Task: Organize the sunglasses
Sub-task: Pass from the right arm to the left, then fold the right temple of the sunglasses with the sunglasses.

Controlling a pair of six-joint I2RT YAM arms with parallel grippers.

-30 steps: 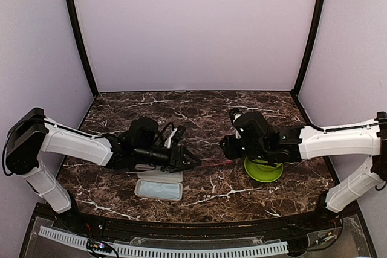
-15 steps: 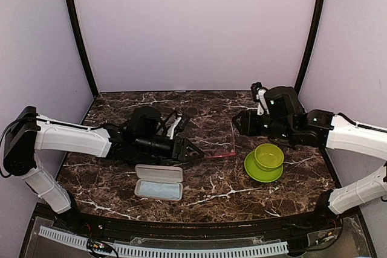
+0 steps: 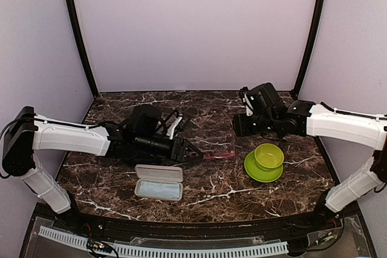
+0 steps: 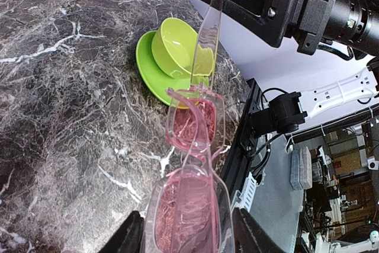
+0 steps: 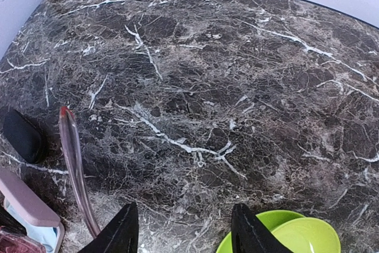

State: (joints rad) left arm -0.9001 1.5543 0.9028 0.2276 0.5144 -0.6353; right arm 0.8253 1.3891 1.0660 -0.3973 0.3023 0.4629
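One right end effector (image 5: 185,232) shifted, sunglasses (image 4: 188,205) held

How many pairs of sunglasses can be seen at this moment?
1. The pink sunglasses are clamped in the left gripper, above the table and near the green bowl. Another pair may be hidden from these views.
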